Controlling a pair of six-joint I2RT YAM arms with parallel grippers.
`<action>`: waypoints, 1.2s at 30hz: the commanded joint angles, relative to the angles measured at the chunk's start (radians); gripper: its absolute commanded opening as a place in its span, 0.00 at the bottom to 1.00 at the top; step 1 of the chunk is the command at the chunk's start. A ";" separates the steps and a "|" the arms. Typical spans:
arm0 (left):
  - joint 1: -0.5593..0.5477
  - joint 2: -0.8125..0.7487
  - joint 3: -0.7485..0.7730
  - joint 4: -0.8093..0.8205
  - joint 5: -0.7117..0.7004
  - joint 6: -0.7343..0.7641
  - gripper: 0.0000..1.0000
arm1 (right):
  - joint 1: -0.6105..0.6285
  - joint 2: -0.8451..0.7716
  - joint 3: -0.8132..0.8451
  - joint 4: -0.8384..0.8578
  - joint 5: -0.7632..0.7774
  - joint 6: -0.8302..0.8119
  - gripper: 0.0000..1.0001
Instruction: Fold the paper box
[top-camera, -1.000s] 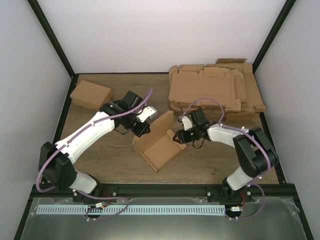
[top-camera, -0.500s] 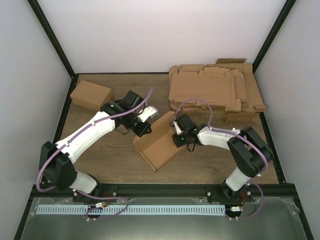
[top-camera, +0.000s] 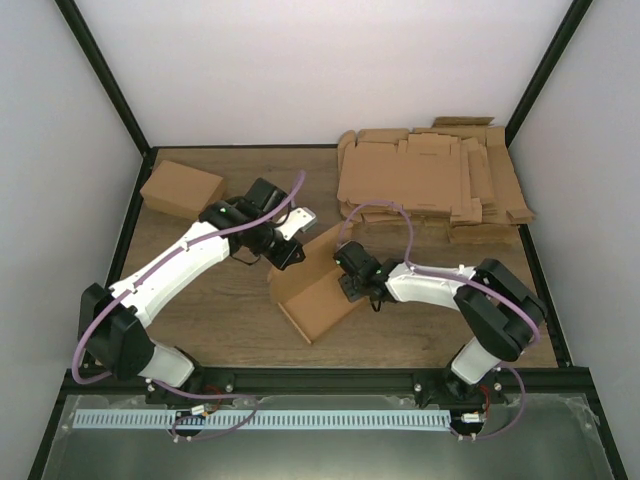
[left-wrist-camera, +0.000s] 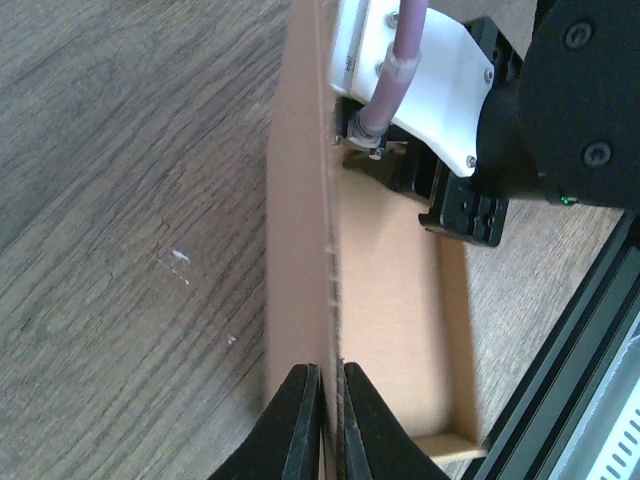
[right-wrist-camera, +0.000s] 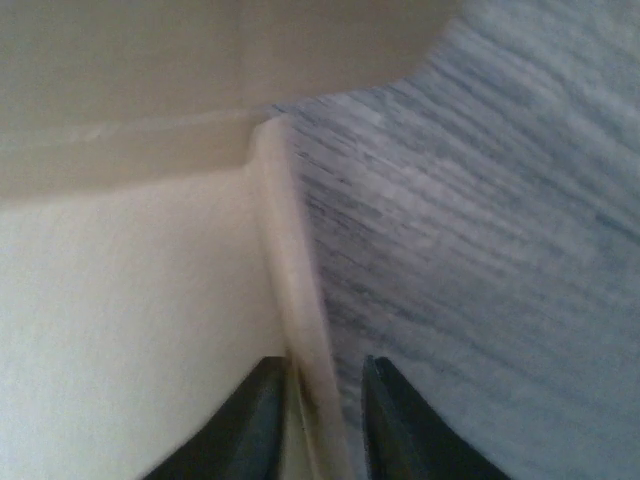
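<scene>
The paper box (top-camera: 322, 300) lies open in the middle of the table, with its far flap standing up. My left gripper (top-camera: 290, 252) is shut on the top edge of that standing flap; in the left wrist view the fingertips (left-wrist-camera: 300, 425) pinch the thin cardboard edge (left-wrist-camera: 325, 300). My right gripper (top-camera: 350, 278) is at the box's right side wall. In the right wrist view its jaws (right-wrist-camera: 320, 420) straddle that wall (right-wrist-camera: 290, 300), which lies against the left finger with a gap to the right one.
A second, closed brown box (top-camera: 181, 188) sits at the far left. A thick pile of flat cardboard blanks (top-camera: 430, 180) fills the far right. The right arm's wrist (left-wrist-camera: 480, 110) hangs over the box's far end in the left wrist view.
My right gripper has turned in place at the box's right wall. The standing flap has tipped more upright. My left gripper has kept its hold.
</scene>
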 joint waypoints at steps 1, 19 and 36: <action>-0.007 -0.024 0.025 0.037 0.027 -0.011 0.08 | 0.027 -0.015 0.008 -0.011 0.039 0.034 0.32; -0.008 -0.032 0.023 0.010 -0.020 0.007 0.44 | -0.040 -0.124 -0.015 -0.036 -0.148 0.094 0.46; -0.006 -0.496 -0.288 0.183 -0.348 -0.534 1.00 | -0.080 -0.110 -0.068 0.013 -0.200 0.168 0.21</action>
